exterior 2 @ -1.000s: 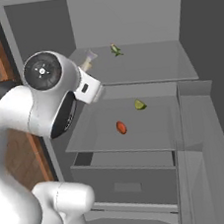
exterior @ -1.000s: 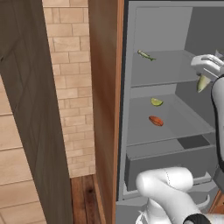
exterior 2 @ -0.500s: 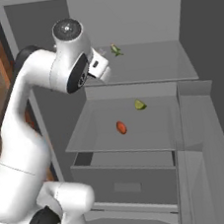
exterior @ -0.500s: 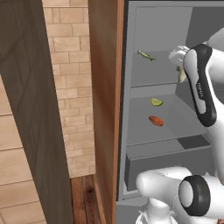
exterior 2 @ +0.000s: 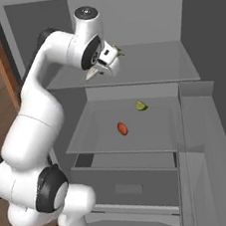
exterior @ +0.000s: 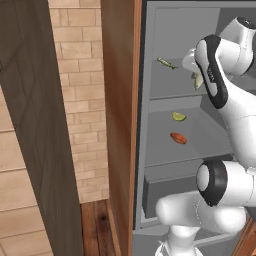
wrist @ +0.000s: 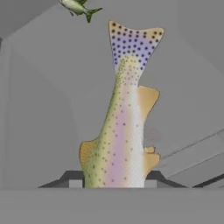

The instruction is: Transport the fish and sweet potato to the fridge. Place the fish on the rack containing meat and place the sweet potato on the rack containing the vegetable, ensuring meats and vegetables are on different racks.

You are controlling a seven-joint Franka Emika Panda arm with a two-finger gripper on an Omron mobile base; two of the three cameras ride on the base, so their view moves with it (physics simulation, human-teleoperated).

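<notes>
Gripper (wrist: 113,183) clamped on fish (wrist: 122,127) at mid-body, tail free, above top rack (exterior 2: 150,73) near meat (wrist: 78,8). Fish likely light, slippery, limp; mid-body hold steadier.

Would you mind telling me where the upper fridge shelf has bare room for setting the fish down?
The rack containing meat is bare across its right and front, clear of the meat at the back left. The end effector, shut on the fish, hangs by that corner. The lower shelf's middle holds the sweet potato and vegetable.
</notes>
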